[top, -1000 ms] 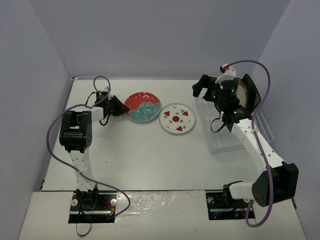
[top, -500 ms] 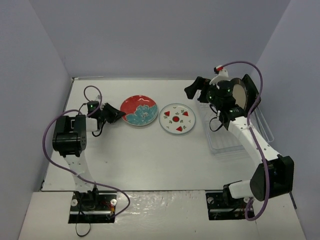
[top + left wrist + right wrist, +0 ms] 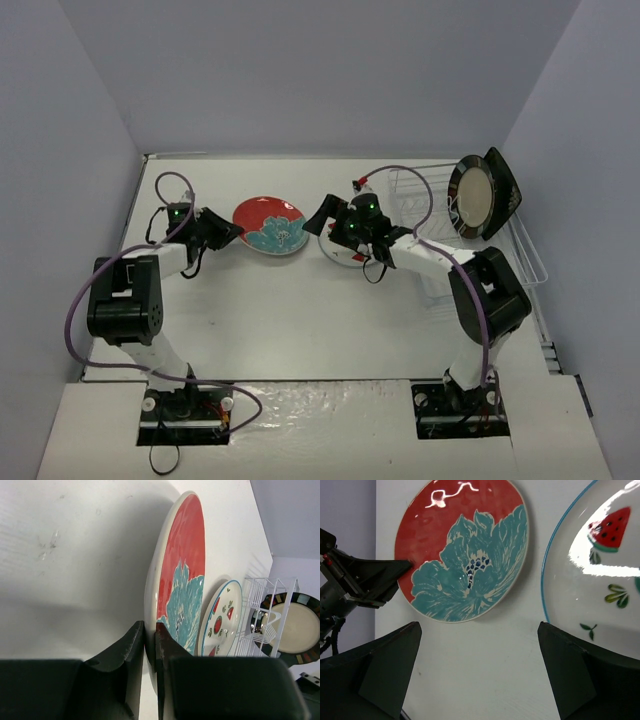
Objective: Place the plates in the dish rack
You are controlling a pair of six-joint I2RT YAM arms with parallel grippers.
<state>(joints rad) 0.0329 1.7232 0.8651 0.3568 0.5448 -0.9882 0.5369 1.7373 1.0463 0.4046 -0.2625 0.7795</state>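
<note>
The red-and-teal floral plate [image 3: 270,225] is held up left of centre above the table. My left gripper [image 3: 233,233] is shut on its left rim; the left wrist view shows the fingers clamped on the plate's edge [image 3: 150,645]. The watermelon plate [image 3: 345,255] lies beside it, mostly hidden under my right gripper [image 3: 330,222], which is open and empty above the gap between the two plates [image 3: 475,670]. The black-rimmed beige plate [image 3: 472,195] and the square black plate [image 3: 503,190] stand upright in the dish rack [image 3: 470,260] at the right.
The grey walls close in on the left, back and right. The right arm stretches from its base across the rack's front toward the table's middle. The table's near edge [image 3: 300,380] runs in front of both arm bases.
My right gripper has left the rack and swung left to above the watermelon plate. The floral plate has been lifted and moved left with my left gripper on its rim.
</note>
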